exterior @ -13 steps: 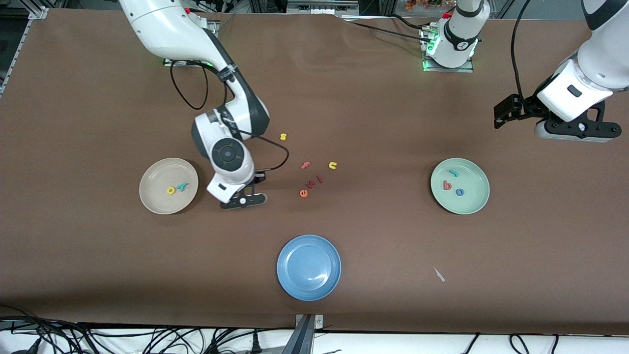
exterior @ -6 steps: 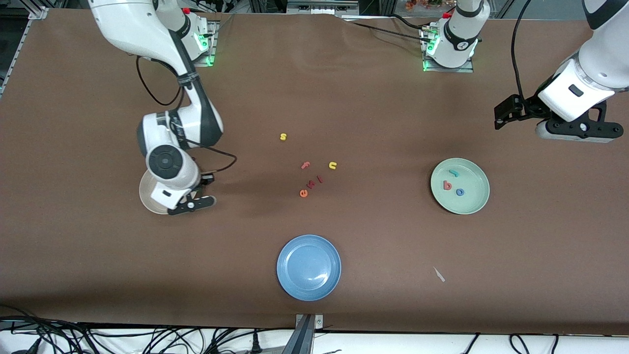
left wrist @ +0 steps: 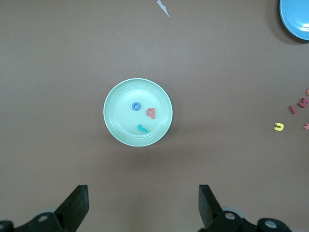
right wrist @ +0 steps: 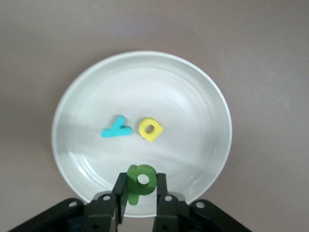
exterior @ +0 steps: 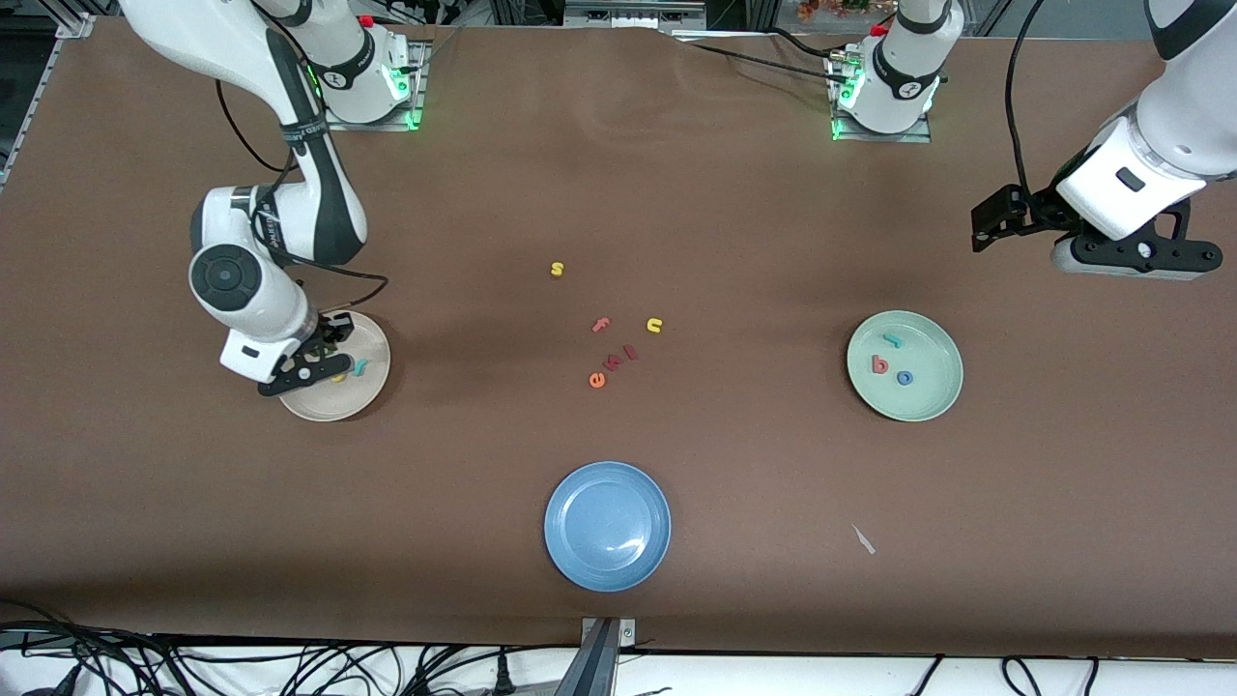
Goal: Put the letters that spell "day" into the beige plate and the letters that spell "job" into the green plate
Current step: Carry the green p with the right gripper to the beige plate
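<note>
Starting at the right arm's end of the table, the right gripper (exterior: 319,360) has swung across in the last second: it was over bare table between the beige plate (exterior: 372,391) and the scatter of loose letters, and now it hangs over the plate's inner part. Its fingers are pinched tight on the dark green "d" (right wrist: 140,182), which has not been let go. Below it in the plate the teal "y" (right wrist: 116,128) and the yellow "a" (right wrist: 150,129) lie close side by side, so I reckon this drop would finish "day". All that looks left is to lower a little and open, keeping the "d" inside the rim and off the other two. In the middle of the table the spare letters lie untouched: the yellow "s" (exterior: 557,269) farthest from the front camera, then the pink "f" (exterior: 600,325) and yellow "n" (exterior: 654,326), with the orange "e" (exterior: 597,380) and two small red ones nearer. The blue plate (exterior: 607,525) sits nearest of all. Toward the left arm's end, the green plate (exterior: 933,396) already holds the teal "j" (exterior: 891,340), salmon "b" (exterior: 879,364) and blue "o" (exterior: 905,378), so "job" looks done. The left gripper (exterior: 988,224) waits up over bare table near that plate, fingers spread wide and holding nothing, where it was a second ago.
</note>
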